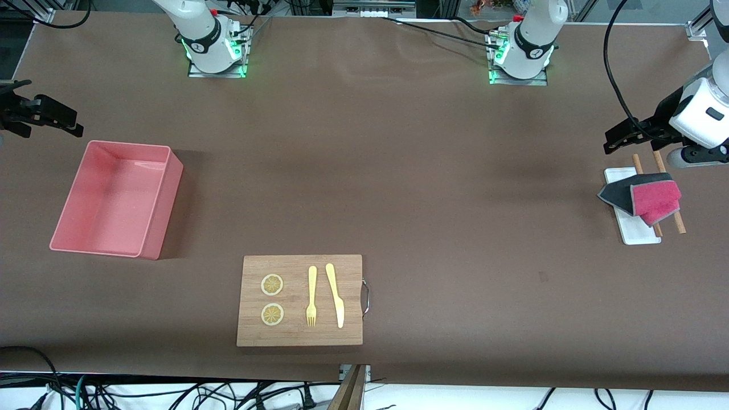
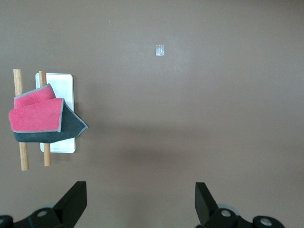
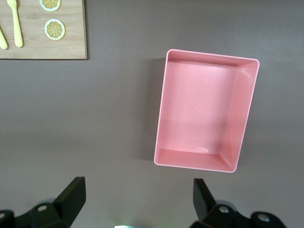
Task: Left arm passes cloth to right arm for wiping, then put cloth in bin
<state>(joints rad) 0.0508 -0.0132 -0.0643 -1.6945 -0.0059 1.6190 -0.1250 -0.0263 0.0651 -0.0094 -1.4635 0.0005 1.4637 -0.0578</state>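
The cloth (image 1: 646, 198), pink and dark grey and folded, lies across two wooden rods (image 1: 679, 223) and a small white tray (image 1: 641, 233) at the left arm's end of the table. It also shows in the left wrist view (image 2: 35, 116). My left gripper (image 1: 614, 141) hangs open and empty in the air beside the cloth; its jaws (image 2: 141, 204) are wide apart. The pink bin (image 1: 170, 196) stands empty at the right arm's end and shows in the right wrist view (image 3: 164, 109). My right gripper (image 1: 77, 122) hovers open and empty beside the bin (image 3: 137, 202).
A wooden board (image 1: 300, 333) with a metal handle lies near the front camera in the middle, bearing two lemon slices (image 1: 272, 285), a yellow fork (image 1: 311, 296) and a yellow knife (image 1: 336, 296). Its corner shows in the right wrist view (image 3: 71, 47). A small tape mark (image 2: 160, 50) is on the brown table.
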